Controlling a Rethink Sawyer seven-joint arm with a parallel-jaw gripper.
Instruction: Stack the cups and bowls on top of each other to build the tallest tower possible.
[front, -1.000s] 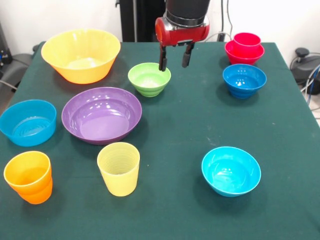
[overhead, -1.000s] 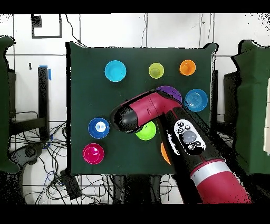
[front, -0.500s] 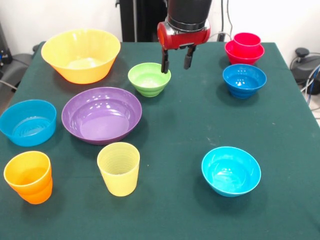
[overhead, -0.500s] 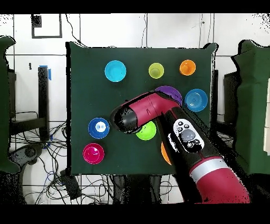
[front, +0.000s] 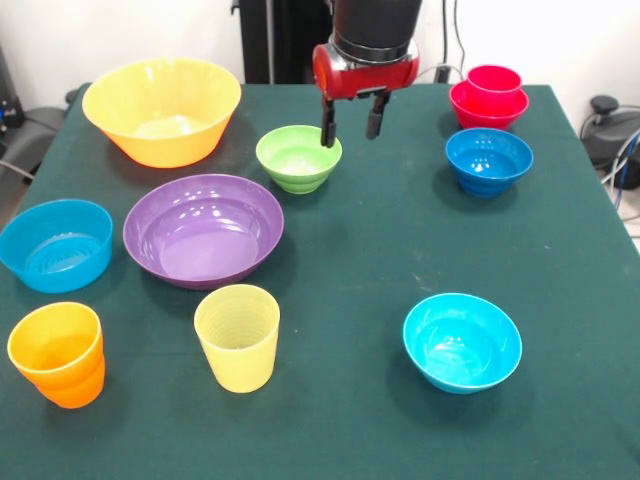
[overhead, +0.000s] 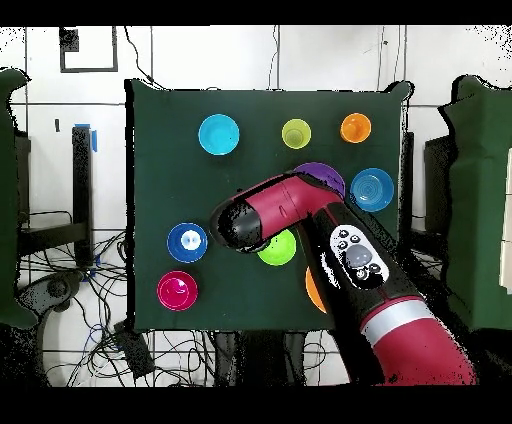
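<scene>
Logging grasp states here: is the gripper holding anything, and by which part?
Nothing is held: the gripper hangs open and empty beside the lime green bowl.

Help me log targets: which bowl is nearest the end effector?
The lime green bowl: the open end effector hangs at its rim; every other bowl sits farther off.

White wall (front: 150, 30), green-clothed table (front: 360, 250)

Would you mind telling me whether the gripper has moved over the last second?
Yes, slightly. In the front view the gripper has sunk a little and edged rightward relative to the small lime green plastic bowl, hovering open by its rim.
</scene>
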